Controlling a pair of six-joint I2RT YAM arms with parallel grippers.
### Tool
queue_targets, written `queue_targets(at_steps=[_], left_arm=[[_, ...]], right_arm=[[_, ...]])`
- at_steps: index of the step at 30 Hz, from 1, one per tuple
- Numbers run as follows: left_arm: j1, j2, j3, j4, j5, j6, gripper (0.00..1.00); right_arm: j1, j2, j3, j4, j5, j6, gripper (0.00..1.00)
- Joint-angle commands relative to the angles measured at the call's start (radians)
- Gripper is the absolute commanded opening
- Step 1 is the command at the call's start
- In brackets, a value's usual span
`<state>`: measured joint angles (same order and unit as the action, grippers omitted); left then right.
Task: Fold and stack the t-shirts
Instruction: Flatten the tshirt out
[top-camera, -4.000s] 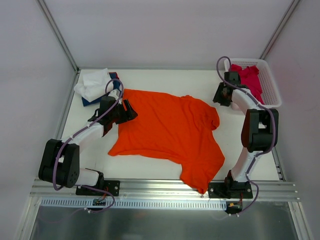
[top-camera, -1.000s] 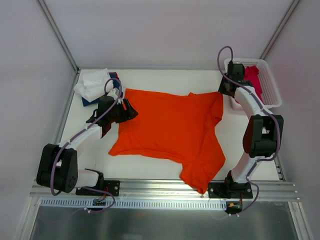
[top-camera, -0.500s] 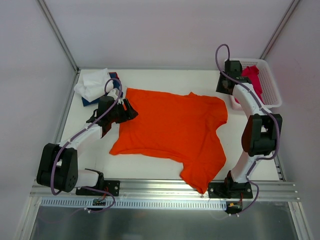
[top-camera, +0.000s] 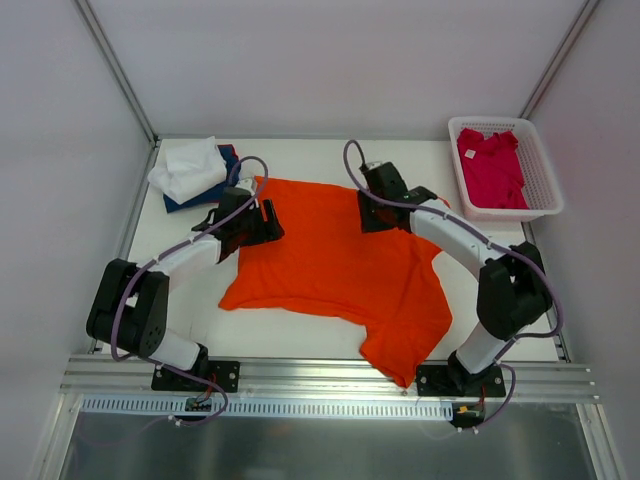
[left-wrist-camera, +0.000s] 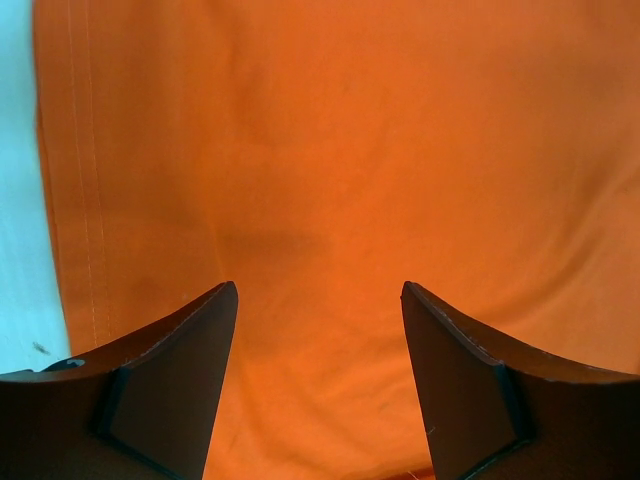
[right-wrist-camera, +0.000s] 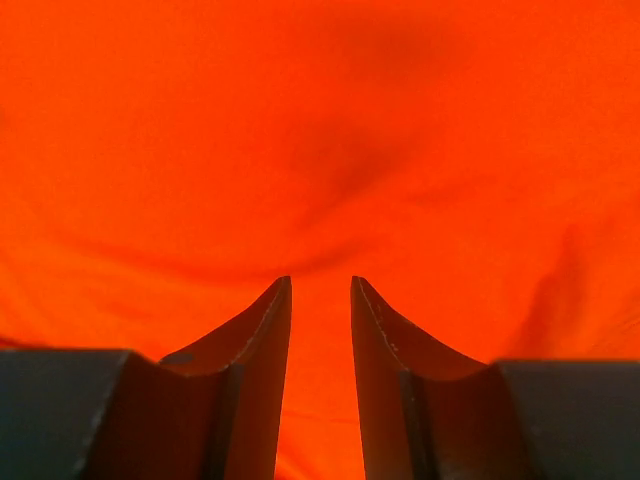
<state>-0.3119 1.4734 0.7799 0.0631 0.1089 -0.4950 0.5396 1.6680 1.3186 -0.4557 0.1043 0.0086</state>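
Item: orange t-shirt (top-camera: 340, 260), spread nearly flat on the table (top-camera: 300, 160). Soft, light, limp; I judge it bunches if dragged, so best pinched at hem or shoulder seam. My left fingers (left-wrist-camera: 170, 380) wide apart over its left edge; right fingers (right-wrist-camera: 250, 350) narrowly apart over its upper middle, empty.

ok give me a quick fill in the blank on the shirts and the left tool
1. The spread-out shirt on the table is ____ in colour.
2. The crimson-pink shirt lies inside the white mesh ____.
3. At the far left corner, the white shirt lies on top of a ____ one.
4. The left tool hangs over the cloth with its jaws ____.

Missing words: orange; basket; navy; open.
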Motion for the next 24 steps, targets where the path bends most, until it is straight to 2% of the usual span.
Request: queue_targets(at_steps=[1,6,11,16,24], left_arm=[[-0.062,-0.01,0.099,-0.049,-0.174,0.114,0.68],[-0.111,0.059,0.183,-0.155,-0.271,0.176,0.68],[-0.153,0.137,0.209,-0.216,-0.331,0.193,0.69],[-0.176,0.166,0.211,-0.276,-0.351,0.187,0.69],[-0.187,0.197,0.216,-0.345,-0.342,0.171,0.69]], right_arm=[[0.057,-0.028,-0.041,-0.008,0.018,0.044,0.33],[0.114,-0.063,-0.116,0.015,0.025,0.076,0.34],[0.12,-0.134,-0.182,0.017,0.058,0.085,0.33],[0.118,-0.226,-0.202,-0.011,0.116,0.076,0.34],[0.118,-0.292,-0.2,-0.021,0.103,0.085,0.34]])
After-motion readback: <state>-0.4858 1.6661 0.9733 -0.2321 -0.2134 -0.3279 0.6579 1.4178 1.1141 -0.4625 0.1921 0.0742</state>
